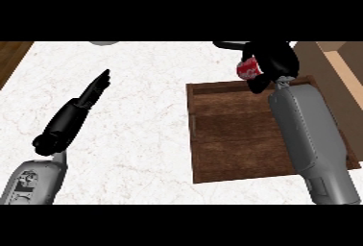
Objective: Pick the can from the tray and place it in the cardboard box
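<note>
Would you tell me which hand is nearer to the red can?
The right. The right hand is curled round the can, past the tray's far edge; the left hand lies open on the counter, well left.

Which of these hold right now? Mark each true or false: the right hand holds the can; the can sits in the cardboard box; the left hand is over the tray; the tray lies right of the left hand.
1. The right hand holds the red can: true, its fingers curl round it.
2. The can sits in the cardboard box: false, it is in the hand, beyond the tray's far edge.
3. The left hand is over the tray: false, it is over the white counter, fingers straight.
4. The tray lies right of the left hand: true.
</note>
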Tool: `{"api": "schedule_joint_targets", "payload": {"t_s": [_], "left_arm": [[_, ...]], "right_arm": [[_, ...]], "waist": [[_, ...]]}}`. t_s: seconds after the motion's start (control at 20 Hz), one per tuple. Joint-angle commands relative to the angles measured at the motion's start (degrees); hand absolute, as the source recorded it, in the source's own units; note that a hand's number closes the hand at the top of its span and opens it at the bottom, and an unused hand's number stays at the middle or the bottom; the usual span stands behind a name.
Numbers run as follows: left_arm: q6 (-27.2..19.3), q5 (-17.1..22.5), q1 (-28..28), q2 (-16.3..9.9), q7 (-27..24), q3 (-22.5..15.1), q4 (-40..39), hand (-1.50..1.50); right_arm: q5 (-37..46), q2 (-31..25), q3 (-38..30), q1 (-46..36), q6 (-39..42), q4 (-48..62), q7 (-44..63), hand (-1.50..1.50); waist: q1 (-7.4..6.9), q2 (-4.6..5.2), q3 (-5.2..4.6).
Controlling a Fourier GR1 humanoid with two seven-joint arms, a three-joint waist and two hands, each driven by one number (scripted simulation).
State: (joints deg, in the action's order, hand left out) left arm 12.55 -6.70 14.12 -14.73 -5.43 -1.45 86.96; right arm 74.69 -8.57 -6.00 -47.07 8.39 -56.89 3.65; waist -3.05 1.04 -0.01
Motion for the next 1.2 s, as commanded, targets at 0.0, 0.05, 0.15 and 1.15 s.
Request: {"api": "schedule_joint_targets", "payload": {"t_s": [0.0, 0.05, 0.15, 1.15], "left_arm": [[0.17, -0.16, 0.57, -0.54, 1.03, 0.27, 1.37, 0.00], [0.66, 0.85, 2.30, -0.70, 2.54, 1.28, 0.06, 0.00], [-0.21, 0.08, 1.37, 0.20, 2.00, 0.62, 0.11, 0.00], [-1.00, -1.62, -0.40, 1.79, 1.47, 0.25, 0.71, 0.00]], "right_arm": [[3.78, 1.97, -2.68, -10.73, -3.84, 7.29, 11.74, 1.50], [3.20, 2.19, -3.61, -12.62, -5.09, 8.25, 12.28, 1.50], [4.09, 1.77, -5.50, -15.44, -8.00, 8.91, 17.12, 1.50], [3.60, -20.77, -19.25, -20.67, -20.41, 25.45, 26.33, 1.50]], "waist": [[-0.55, -0.23, 0.00], [0.21, -0.27, 0.01], [0.24, -0.24, -0.01], [1.59, -0.51, 0.03]]}}
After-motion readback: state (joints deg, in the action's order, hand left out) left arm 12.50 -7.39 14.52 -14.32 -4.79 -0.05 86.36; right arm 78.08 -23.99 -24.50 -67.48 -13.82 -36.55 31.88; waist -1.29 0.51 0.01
